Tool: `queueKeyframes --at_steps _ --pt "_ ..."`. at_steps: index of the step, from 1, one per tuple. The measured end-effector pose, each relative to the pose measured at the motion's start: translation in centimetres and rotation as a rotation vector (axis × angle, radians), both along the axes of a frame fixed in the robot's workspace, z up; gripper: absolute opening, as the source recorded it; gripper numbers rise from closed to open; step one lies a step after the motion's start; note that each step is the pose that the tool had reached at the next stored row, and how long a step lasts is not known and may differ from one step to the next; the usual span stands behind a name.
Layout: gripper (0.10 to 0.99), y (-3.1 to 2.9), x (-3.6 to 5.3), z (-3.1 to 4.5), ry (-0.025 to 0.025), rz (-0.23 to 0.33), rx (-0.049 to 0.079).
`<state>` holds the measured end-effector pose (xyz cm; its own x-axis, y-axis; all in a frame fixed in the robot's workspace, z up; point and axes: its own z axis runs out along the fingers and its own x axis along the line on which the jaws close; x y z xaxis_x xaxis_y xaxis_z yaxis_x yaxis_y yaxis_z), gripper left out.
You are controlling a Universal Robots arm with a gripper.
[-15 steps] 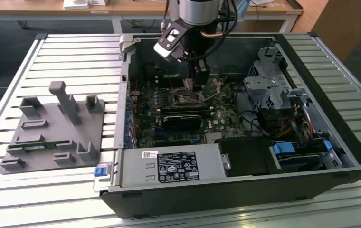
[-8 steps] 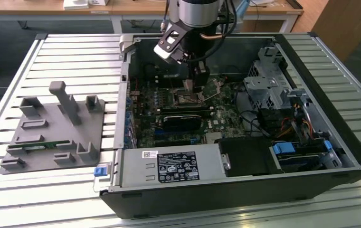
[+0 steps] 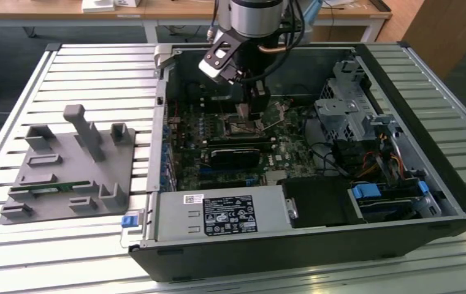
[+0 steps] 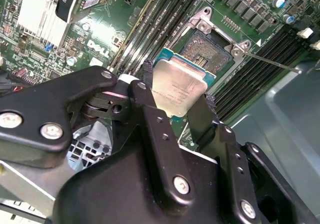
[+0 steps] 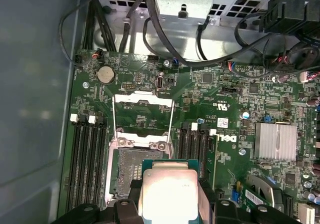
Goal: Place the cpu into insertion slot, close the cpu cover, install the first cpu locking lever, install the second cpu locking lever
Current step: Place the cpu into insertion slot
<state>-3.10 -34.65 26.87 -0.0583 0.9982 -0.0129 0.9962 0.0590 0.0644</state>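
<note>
Claw (image 4: 176,93) clamped on the cpu (image 4: 180,87), poised just over the slot (image 4: 207,49) — not yet seated; cover (image 5: 143,98) open, levers (image 4: 272,62) unlatched.

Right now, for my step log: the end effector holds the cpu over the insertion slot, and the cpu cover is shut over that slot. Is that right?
Not quite. The cpu cover is open, swung back off the insertion slot, as the first wrist view shows. The rest holds: the end effector grips the cpu over the slot.
</note>
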Motion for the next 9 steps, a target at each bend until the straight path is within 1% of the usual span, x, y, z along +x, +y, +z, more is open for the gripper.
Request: queueKeyframes --at_steps 5,9 --pt "0.525 0.07 -0.01 -0.25 0.0001 0.0 0.0" --pt "0.525 0.34 0.0 -0.42 -0.0014 -0.013 -0.001"
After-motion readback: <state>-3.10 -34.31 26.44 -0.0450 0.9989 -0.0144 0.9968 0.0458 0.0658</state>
